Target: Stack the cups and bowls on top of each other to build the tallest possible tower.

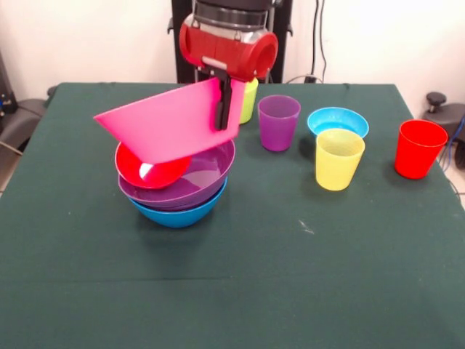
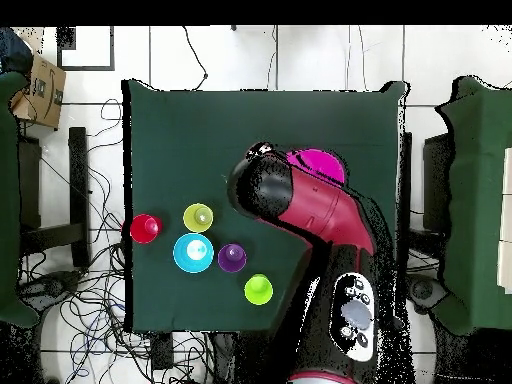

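Note:
My gripper (image 1: pixel 224 107) is shut on the rim of the very large pink bowl (image 1: pixel 171 122) and holds it tilted just above the tower. The tower is the medium blue bowl (image 1: pixel 179 213) at the base, the large purple bowl (image 1: pixel 203 173) in it and the small red bowl (image 1: pixel 149 171) inside that. The pink bowl's lower edge is close over the red bowl. In the overhead view only part of the pink bowl (image 2: pixel 318 163) shows beside the arm (image 2: pixel 320 215). The lime green cup (image 1: pixel 249 98), purple cup (image 1: pixel 279 122), yellow cup (image 1: pixel 339 158) and red cup (image 1: pixel 419 148) stand upright. The orange bowl is out of view.
The light blue bowl (image 1: pixel 338 120) sits behind the yellow cup. The loose cups and this bowl cluster on one side of the green table (image 1: pixel 290 276); from above they are the red cup (image 2: pixel 145 228), yellow cup (image 2: pixel 198 217), light blue bowl (image 2: pixel 193 253), purple cup (image 2: pixel 232 257) and green cup (image 2: pixel 258 289).

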